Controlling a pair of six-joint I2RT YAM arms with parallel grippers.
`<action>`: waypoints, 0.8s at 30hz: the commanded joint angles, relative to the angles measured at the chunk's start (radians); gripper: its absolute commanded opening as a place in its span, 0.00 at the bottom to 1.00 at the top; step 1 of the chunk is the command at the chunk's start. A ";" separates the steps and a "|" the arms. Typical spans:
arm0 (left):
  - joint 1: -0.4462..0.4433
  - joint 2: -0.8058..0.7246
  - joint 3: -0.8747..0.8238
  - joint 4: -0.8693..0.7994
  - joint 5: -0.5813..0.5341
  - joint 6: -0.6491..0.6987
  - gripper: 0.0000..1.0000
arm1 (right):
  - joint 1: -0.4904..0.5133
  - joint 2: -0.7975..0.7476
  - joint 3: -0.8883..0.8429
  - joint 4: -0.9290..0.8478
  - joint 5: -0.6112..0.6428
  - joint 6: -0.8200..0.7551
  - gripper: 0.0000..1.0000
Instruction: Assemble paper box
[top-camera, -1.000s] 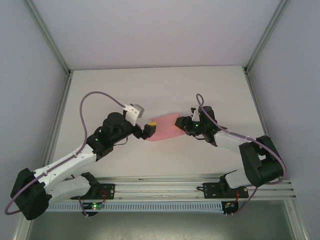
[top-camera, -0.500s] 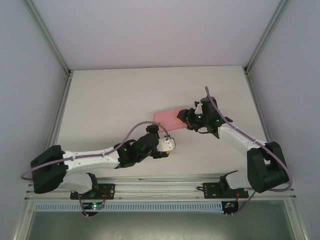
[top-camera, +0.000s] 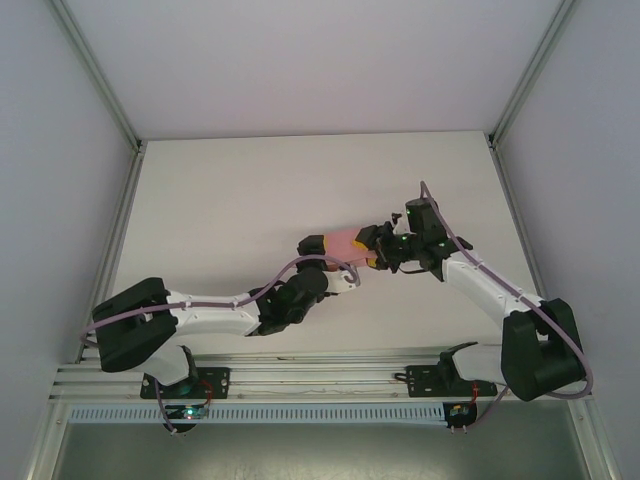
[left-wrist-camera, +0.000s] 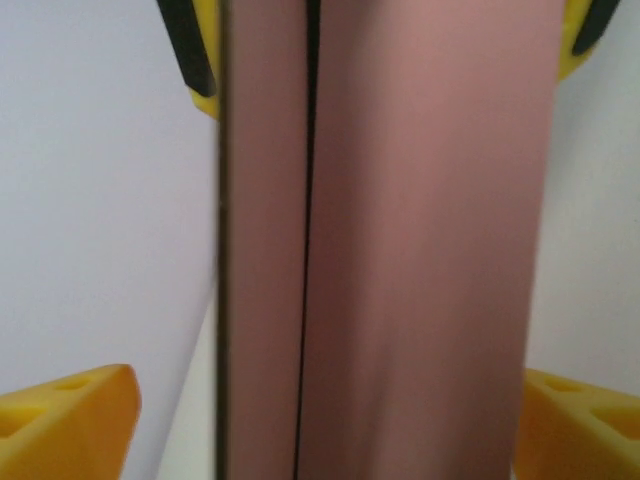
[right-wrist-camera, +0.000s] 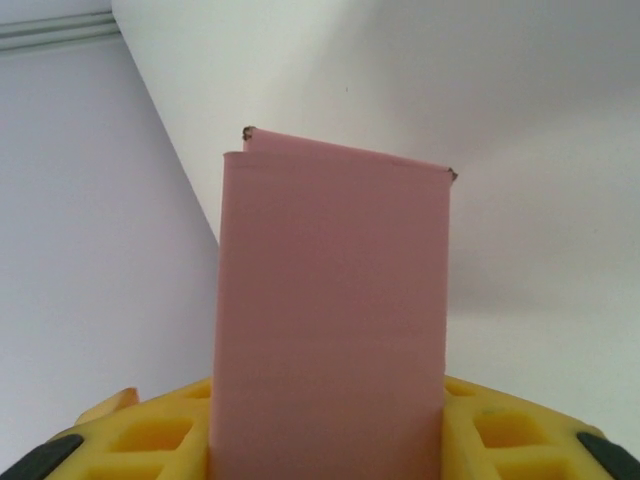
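Right hand clamps one end of the box, likely light and easily creased; left hand, jaws apart, straddles its stiffer folded edges.

Nothing can be read: no writing, label, brand mark, number or sign stands on the paper box, whose pink card faces are plain in all views.

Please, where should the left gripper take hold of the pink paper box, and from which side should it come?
Probably its free end, opposite the end that the right gripper clamps. The paper box is long and flat, so the left gripper, open, can come in along its length with one finger on each side.
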 joint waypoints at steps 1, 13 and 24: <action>-0.010 -0.017 -0.019 0.078 0.000 0.000 0.85 | -0.012 -0.025 -0.008 -0.003 -0.057 0.038 0.41; -0.011 -0.029 0.016 -0.041 0.034 -0.024 0.49 | -0.024 -0.011 -0.018 0.004 -0.107 0.016 0.50; 0.034 -0.092 0.068 -0.303 0.174 -0.167 0.41 | -0.037 -0.109 -0.004 -0.150 0.082 -0.203 0.98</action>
